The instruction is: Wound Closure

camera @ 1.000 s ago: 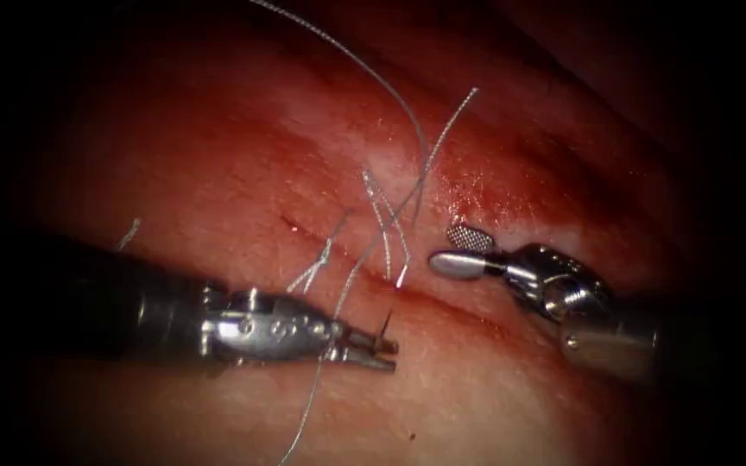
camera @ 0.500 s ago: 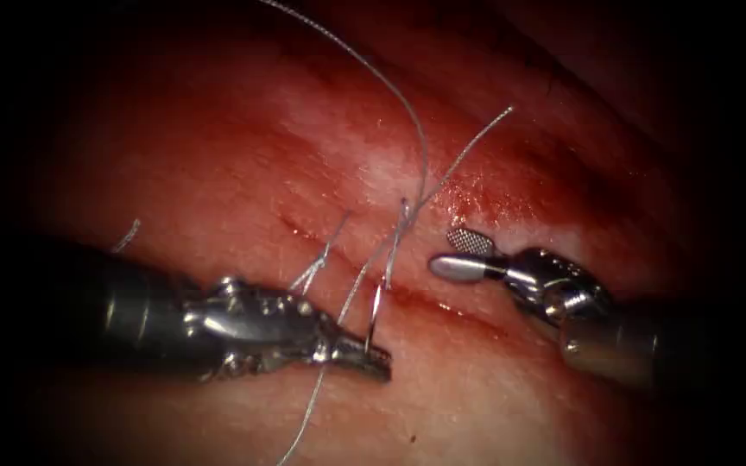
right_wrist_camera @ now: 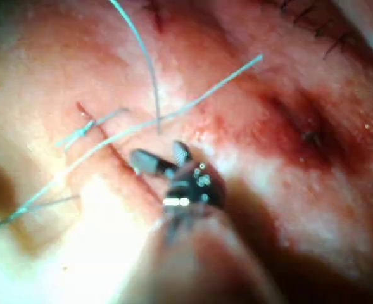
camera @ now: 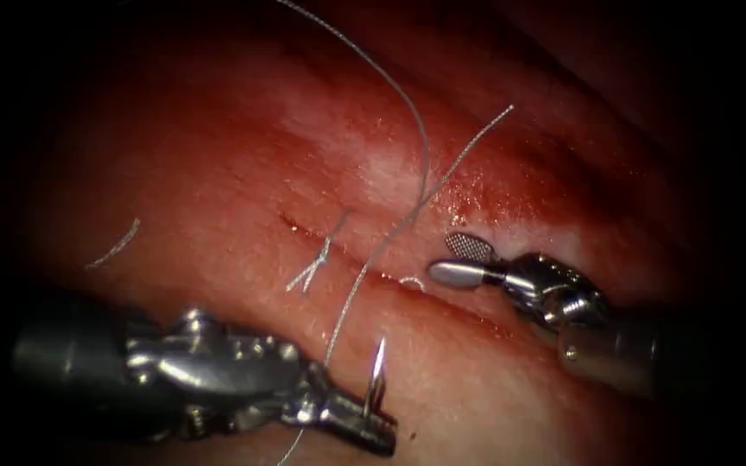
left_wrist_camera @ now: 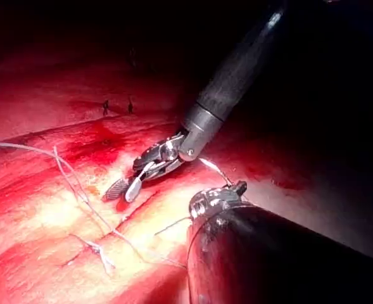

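The left tool [camera: 373, 423] has its jaws closed on the needle [camera: 377, 371], gripping it near its lower end, on the left side of the cut [camera: 347, 259]. The needle stands clear of the tissue [camera: 218, 190]. Its long axis runs nearly upright in the endoscope view, and its bright free end points up toward the cut. In the left wrist view the needle [left_wrist_camera: 213, 170] shows as a short bright sliver rising from the left tool [left_wrist_camera: 237, 187].

The right tool [camera: 464, 261] has its jaws parted wide and holds nothing. One jaw shows its ridged face and the other lies smooth below it. The tips hover just right of the cut, near a small loop of thread where the stitch crosses. The same open pair shows in the left wrist view [left_wrist_camera: 128, 187] and the right wrist view [right_wrist_camera: 161, 158].

The thread [camera: 364, 276] runs from beside the left tool up across the cut. It meets a long arc [camera: 407, 112] that sweeps to the top of the view, while a free end [camera: 485, 129] slants up to the right. An earlier knot [camera: 317, 263] with short cut ends sits on the cut farther left. A loose scrap of thread [camera: 114, 248] lies well off to the left. Red fluid [camera: 494, 190] stains the tissue on the right side of the cut.
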You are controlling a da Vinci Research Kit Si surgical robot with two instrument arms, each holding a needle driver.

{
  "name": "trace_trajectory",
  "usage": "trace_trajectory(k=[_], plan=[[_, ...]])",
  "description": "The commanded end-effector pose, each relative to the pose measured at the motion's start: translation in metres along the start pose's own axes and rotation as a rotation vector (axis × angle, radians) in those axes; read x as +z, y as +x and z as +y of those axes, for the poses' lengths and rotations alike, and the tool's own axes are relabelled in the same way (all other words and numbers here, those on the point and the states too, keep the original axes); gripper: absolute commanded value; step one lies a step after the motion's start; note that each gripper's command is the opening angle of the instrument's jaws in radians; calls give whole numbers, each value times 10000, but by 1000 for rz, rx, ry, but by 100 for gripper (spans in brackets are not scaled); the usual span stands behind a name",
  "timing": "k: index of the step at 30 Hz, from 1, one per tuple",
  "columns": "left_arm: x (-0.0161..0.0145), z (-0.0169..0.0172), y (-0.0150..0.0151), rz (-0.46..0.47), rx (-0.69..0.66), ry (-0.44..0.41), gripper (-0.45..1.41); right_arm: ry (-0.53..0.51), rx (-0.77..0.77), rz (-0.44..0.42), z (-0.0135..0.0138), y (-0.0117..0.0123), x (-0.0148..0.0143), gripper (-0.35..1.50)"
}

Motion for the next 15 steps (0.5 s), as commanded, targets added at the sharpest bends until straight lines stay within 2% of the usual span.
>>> trace_trajectory(k=[1,5,7,8,9,10,13,15], plan=[[5,-1,0,6,68,13,-45,4,2,-3,0,-8,5,49],[-2,13,9,21,284,42,-45,9,3,-8,-1,-7,-3,47],[-5,18,10,26,358,67,-45,13,6,-13,-4,-6,-9,26],[-7,21,11,29,386,85,-45,12,2,-13,-6,-5,-12,26],[-10,24,11,31,429,105,-45,18,-29,-17,-10,-2,-15,49],[-12,26,12,32,461,120,-45,23,-54,-21,-13,0,-17,59],[-21,31,15,28,583,152,-45,32,-187,-21,-28,6,-26,41],[-29,34,20,24,659,171,-45,35,-274,-18,-38,8,-27,51]])
